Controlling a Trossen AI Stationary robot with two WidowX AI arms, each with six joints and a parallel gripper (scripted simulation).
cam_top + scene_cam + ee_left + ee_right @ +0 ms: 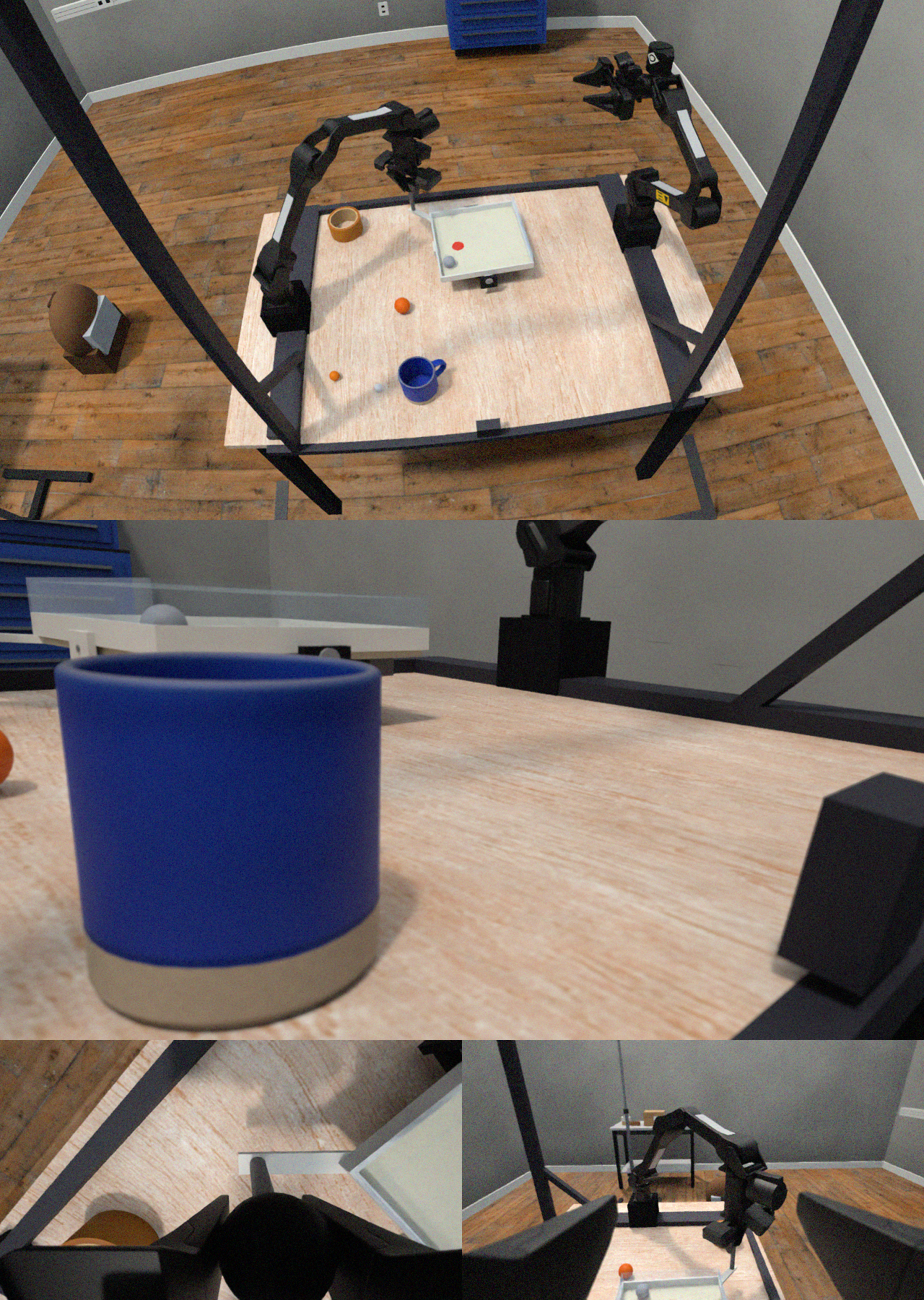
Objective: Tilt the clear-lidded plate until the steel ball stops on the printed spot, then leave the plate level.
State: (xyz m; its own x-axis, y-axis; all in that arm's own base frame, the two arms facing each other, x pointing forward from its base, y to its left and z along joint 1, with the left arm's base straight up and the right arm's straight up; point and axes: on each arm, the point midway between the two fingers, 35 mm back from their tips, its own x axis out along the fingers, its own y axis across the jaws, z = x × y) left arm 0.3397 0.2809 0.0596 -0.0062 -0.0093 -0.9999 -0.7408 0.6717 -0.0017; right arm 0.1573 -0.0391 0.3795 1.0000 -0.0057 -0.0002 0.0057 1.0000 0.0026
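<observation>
Plate (487, 269) (258, 640) (391, 1124) (675, 1281) right of centre in the top view, steel ball (449, 261) (163, 615) (642, 1290) in its lower-left corner — off the red spot (457, 245), left gripper (413, 184) (266, 1199) (730, 1247) clamped on a black knob (276, 1246) above the plate's corner arm, right gripper (579, 89) (707, 1195) upper right, spread open, blue mug (419, 380) (222, 810) lower centre.
</observation>
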